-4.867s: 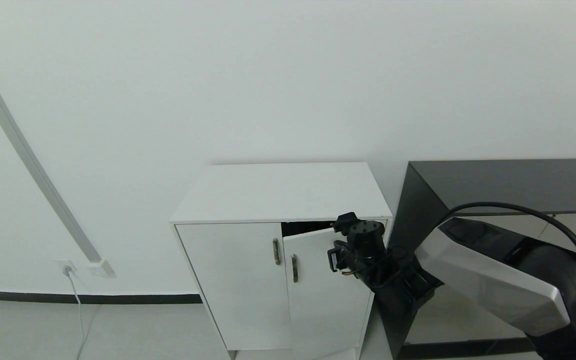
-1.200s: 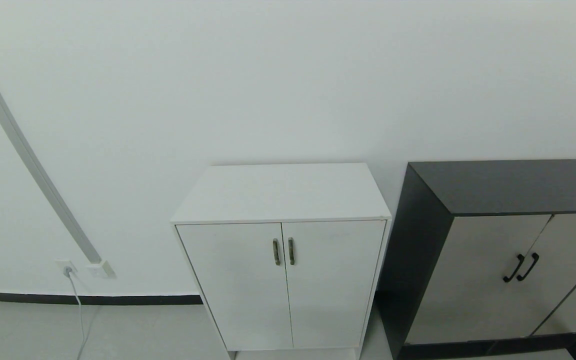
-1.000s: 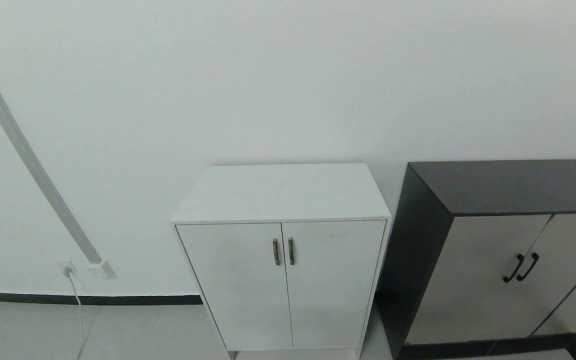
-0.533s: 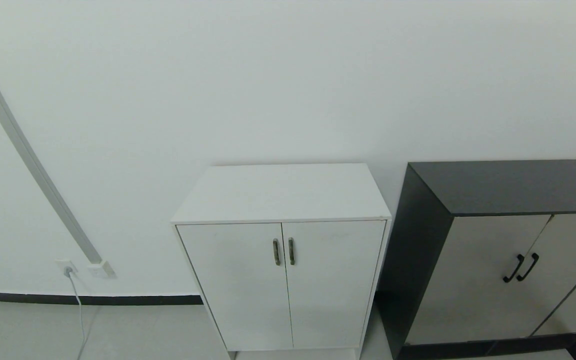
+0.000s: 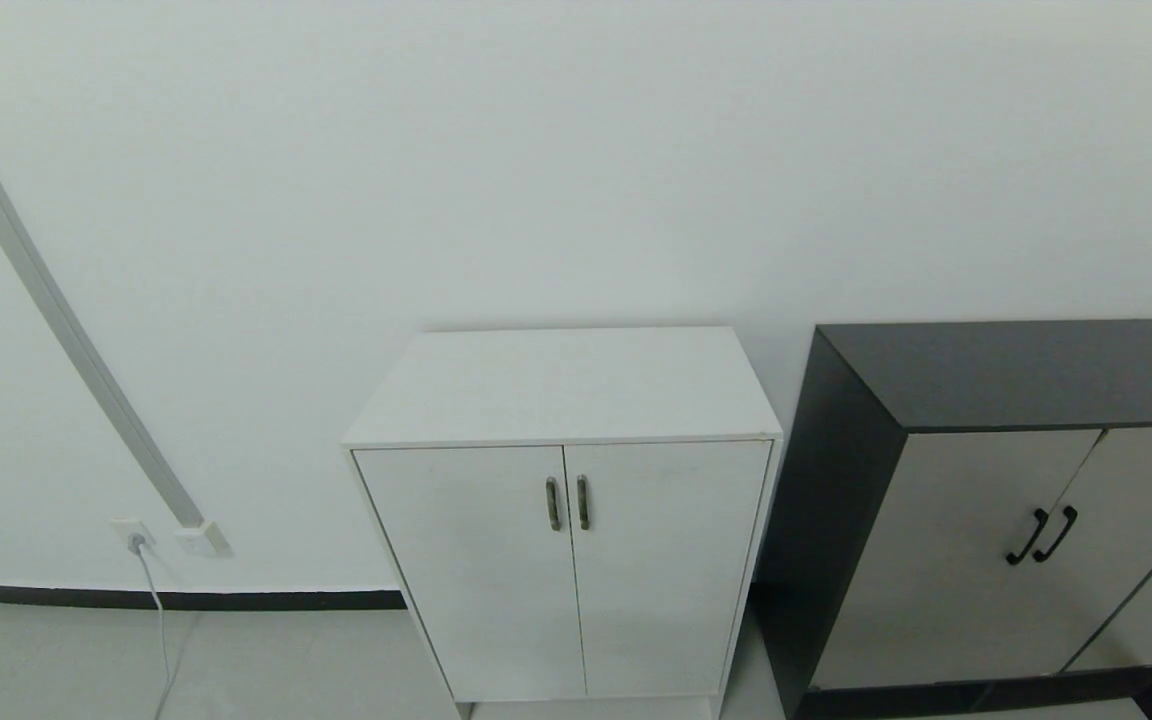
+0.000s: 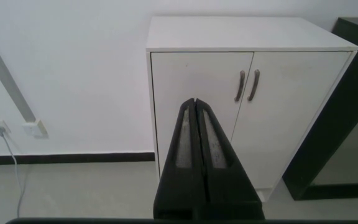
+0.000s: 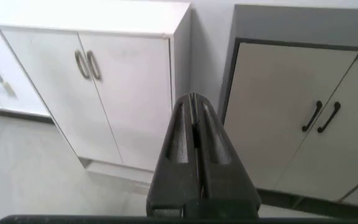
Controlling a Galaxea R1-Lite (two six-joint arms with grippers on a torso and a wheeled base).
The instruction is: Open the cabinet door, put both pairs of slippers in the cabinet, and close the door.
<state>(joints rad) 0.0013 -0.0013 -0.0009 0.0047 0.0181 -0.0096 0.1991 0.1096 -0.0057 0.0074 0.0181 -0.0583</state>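
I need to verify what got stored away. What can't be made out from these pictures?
Inside of the white two-door cabinet: hidden in every view by its shut doors, so its contents cannot be confirmed.
Its foot: cut off by the head view's lower edge.
Black cabinet with grey doors: right part cut off by the head view's right edge.

Closed left gripper [image 6: 196,106] before shut cabinet [image 6: 247,93].

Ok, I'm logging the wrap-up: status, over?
Left gripper shut, right gripper shut, both back from the white cabinet. Its doors closed. Black cabinet beside it, on the right.
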